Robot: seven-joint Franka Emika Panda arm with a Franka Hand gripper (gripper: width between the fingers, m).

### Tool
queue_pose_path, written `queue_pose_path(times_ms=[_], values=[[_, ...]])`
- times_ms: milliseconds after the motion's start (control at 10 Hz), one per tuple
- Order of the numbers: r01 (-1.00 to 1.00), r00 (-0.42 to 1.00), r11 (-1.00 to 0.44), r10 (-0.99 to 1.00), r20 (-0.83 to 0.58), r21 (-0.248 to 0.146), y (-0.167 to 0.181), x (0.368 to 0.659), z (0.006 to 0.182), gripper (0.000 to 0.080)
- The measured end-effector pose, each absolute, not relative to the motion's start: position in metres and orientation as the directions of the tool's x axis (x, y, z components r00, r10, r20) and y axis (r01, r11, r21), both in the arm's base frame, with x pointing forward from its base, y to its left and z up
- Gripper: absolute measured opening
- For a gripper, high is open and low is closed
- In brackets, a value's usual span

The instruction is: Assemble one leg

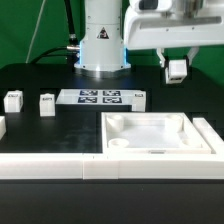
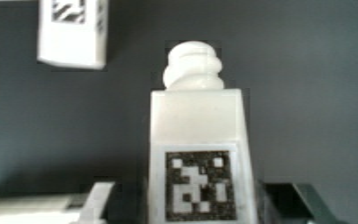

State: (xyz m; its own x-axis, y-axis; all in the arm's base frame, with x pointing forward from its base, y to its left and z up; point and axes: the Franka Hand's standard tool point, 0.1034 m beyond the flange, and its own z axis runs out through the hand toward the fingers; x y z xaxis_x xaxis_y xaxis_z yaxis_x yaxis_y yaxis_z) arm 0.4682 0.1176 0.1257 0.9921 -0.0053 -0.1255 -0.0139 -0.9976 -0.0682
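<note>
One leg (image 2: pixel 199 130), tagged end clamped in end effector (image 2: pixel 197 197), tip protruding

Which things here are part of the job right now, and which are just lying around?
In the job: the leg gripped in the jaws; the tabletop with corner sockets.
Lying about: one spare leg and a second spare leg at the exterior view's left; the marker board.
</note>
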Motion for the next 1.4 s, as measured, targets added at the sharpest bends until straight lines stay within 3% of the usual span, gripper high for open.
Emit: queue_pose_path(times_ms=[500,800,1300,1400], values=[[0.013,0.952,-0.994,-0.02,0.304,-0.107,0.125,0.47,0.122,0.0288],[0.149,0.864,-0.988,0.114,0.491,-0.033,0.105,0.504,0.122,0.0288],[0.157,0.861,-0.987,0.126,0.493,-0.023,0.101,0.507,0.12,0.0288],[0.164,0.861,-0.986,0.136,0.49,-0.015,0.095,0.524,0.119,0.0288]])
